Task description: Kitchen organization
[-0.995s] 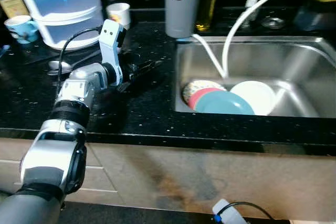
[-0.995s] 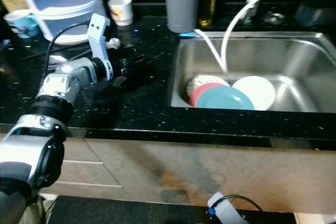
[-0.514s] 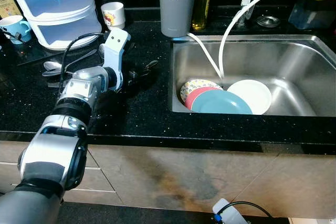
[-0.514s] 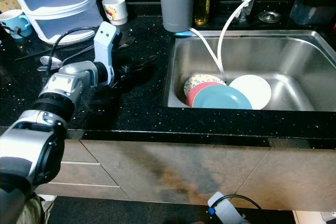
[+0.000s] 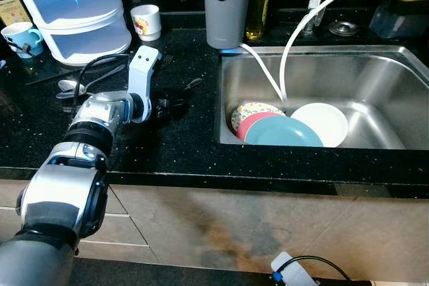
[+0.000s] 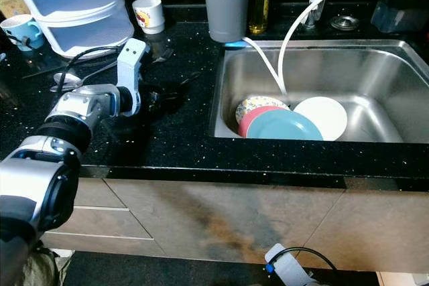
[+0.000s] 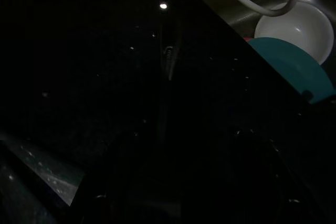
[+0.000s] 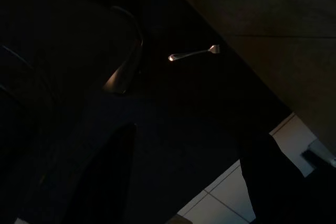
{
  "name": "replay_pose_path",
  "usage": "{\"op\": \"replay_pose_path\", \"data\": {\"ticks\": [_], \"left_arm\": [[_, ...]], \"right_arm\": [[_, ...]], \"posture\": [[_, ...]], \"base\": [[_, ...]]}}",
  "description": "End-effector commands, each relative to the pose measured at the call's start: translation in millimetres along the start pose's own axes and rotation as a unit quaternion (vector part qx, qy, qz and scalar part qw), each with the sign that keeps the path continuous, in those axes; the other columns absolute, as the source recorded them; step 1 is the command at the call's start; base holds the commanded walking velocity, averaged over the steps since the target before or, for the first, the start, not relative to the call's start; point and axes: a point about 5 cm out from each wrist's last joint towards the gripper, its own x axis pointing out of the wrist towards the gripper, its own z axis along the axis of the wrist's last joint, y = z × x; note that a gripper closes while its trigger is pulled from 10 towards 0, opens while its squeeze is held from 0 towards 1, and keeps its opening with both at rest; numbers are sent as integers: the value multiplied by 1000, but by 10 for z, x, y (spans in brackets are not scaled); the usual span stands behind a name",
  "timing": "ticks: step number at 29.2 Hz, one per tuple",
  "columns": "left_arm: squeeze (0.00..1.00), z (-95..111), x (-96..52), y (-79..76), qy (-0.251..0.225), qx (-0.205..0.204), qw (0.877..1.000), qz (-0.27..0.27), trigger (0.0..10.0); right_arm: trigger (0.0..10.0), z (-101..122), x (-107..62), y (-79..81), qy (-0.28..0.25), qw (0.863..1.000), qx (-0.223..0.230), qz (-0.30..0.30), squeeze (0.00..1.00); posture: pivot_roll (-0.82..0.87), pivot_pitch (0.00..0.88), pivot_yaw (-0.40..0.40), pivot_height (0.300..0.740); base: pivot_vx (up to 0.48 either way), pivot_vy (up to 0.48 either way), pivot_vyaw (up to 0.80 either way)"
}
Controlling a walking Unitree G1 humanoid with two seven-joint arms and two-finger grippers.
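Observation:
My left gripper [image 5: 175, 103] lies low over the black countertop [image 5: 167, 145], its dark fingers pointing toward the sink [image 5: 392, 72]. A slim metal utensil [image 5: 191, 85] rests on the counter just beyond the fingertips; in the dim left wrist view the utensil [image 7: 168, 59] lies straight ahead. Stacked in the sink are a floral plate [image 5: 249, 109], a pink plate [image 5: 258, 120], a teal plate [image 5: 281, 132] and a white plate [image 5: 325, 120]. My right gripper [image 8: 184, 182] hangs idle beside the cabinet, open, with nothing between its fingers.
Spoons [image 5: 70, 86] lie left of my arm. Behind stand a stacked plastic container [image 5: 74, 11], a white mug [image 5: 146, 21], a blue mug [image 5: 19, 35], a grey thermos [image 5: 223, 5] and an oil bottle [image 5: 258, 1]. A white hose [image 5: 295, 31] loops into the sink.
The camera has shifted and steadied. My left gripper has drawn back slightly to the left and sits lower over the counter. The plates have not moved.

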Motion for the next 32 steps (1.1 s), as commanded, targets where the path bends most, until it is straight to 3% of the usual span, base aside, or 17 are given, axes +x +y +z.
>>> {"op": "replay_pose_path", "data": {"ticks": [1, 2, 3, 4, 5, 19, 30, 32], "left_arm": [[0, -232, -23, 60, 55, -28, 998, 9, 10000], [0, -251, -29, 71, 62, -35, 997, 14, 9647], [0, -265, -30, 74, 66, -39, 997, 16, 4000], [0, -274, -31, 76, 69, -41, 997, 17, 4000], [0, -281, -32, 76, 73, -43, 996, 16, 0], [0, -257, -62, 96, 87, -40, 995, 22, 0], [0, -158, -38, 65, 43, -67, 997, 16, 0], [0, -45, -24, 27, 7, -61, 998, -3, 0]], "right_arm": [[10000, -7, 2, 14, 1, 1000, 0, 0, 0], [10000, -8, 3, 16, 1, 1000, -1, -3, 0], [10000, -9, 3, 17, 1, 1000, -2, -3, 0], [10000, -9, 3, 18, 1, 1000, -2, -4, 0], [10000, -9, 4, 20, 2, 1000, -3, -4, 0], [10000, 25, 4, -20, 0, 1000, -7, -20, 0], [10000, 44, 1, -53, -4, 1000, -7, -29, 0], [10000, 49, 1, -63, -3, 999, -7, -32, 0]], "posture": [[-67, 22, 56, 740], [-68, 13, 57, 740], [-67, 14, 54, 740], [-67, 14, 54, 740], [-66, 8, 53, 740], [-58, 8, 49, 740], [-31, 0, 30, 740], [-32, 6, 25, 740]], "base": [[0, 0, 0], [0, 0, 0], [0, 0, 0], [0, 0, 0], [0, 0, 0], [0, 0, 0], [0, 0, 0], [0, 0, 0]]}}
